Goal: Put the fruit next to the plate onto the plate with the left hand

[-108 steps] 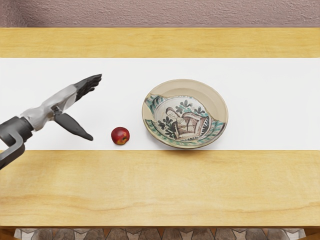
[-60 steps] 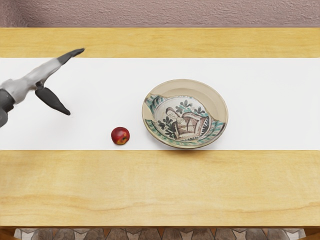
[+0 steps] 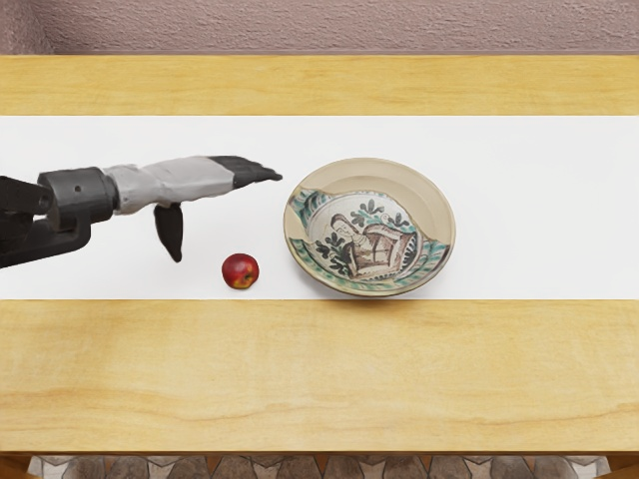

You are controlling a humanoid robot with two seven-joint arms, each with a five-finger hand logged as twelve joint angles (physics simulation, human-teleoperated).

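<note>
While stretched in from the left above the worktop (image 3: pixel 319 369), left hand (image 3: pixel 200 181) open and empty, fingers (image 3: pixel 250 172) straight toward the plate (image 3: pixel 436 215), thumb hanging down.
Red fruit (image 3: pixel 240 270) resting just beside the plate's left rim, clear of the hand: nearer the camera than the fingers, right of the thumb.

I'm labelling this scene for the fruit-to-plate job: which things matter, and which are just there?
Part of the job:
red fruit
painted plate
left hand, open, holding nothing

Just there:
white runner
wooden table
</note>
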